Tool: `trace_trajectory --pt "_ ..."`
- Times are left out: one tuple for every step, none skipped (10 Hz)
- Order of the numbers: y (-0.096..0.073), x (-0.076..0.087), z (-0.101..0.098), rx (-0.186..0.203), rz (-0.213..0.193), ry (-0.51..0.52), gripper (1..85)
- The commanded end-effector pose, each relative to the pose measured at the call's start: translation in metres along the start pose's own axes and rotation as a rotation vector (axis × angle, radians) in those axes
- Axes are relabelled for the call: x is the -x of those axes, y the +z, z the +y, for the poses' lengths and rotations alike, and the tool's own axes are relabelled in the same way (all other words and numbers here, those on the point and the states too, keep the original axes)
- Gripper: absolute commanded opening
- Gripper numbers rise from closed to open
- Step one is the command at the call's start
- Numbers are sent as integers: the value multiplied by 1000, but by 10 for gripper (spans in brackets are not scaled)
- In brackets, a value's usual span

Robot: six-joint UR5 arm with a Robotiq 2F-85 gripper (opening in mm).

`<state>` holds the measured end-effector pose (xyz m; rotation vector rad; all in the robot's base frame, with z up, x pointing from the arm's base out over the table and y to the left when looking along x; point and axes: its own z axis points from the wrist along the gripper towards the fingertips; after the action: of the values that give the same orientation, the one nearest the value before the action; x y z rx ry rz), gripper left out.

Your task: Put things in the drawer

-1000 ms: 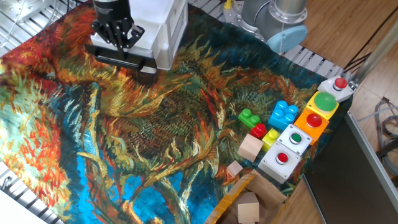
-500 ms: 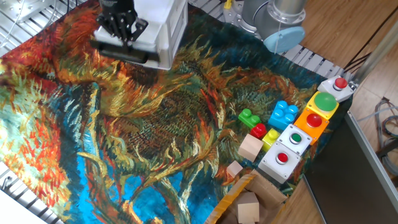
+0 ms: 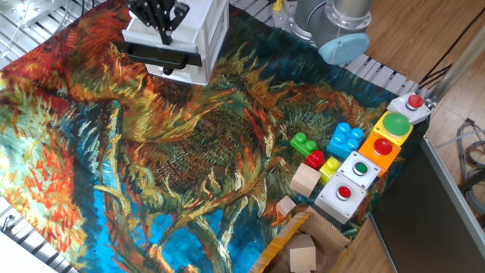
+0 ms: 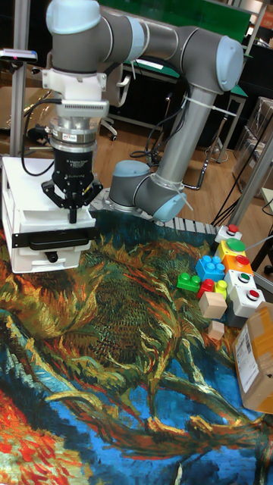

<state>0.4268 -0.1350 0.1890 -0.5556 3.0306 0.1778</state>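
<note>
One small cube (image 3: 286, 205) lies near the cardboard box (image 3: 299, 246), well apart from our gripper (image 4: 73, 206), fingers narrow and holding nothing. The drawer (image 4: 51, 242) looks almost closed; we risk having nowhere to drop it.

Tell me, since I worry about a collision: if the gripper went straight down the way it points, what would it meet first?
Probably the top of the white plastic box: the gripper points down over it, though depth is unclear.
</note>
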Motion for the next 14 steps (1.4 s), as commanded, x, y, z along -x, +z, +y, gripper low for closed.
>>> trace_trajectory --pt "-4 -11 2 12 -9 -10 13" --pt "-5 -5 4 15 -12 -8 13" --pt "-7 1 2 -5 -6 -11 13" --pt "-9 9 6 -3 -3 -5 13" --pt "-11 17 9 -5 -4 -2 13" --pt "-12 23 10 -12 -4 1 13" --pt "-8 32 12 -3 -23 2 13" --pt "0 36 9 -2 -35 -4 13" --pt "5 37 7 -4 -38 -7 13" --pt "9 37 5 -8 -41 -9 13" --pt "11 38 3 -13 -41 -9 13" --pt "12 38 3 -14 -40 -6 13" --pt "12 36 1 -17 -39 -6 13" --pt "14 32 0 -17 -38 -8 13"
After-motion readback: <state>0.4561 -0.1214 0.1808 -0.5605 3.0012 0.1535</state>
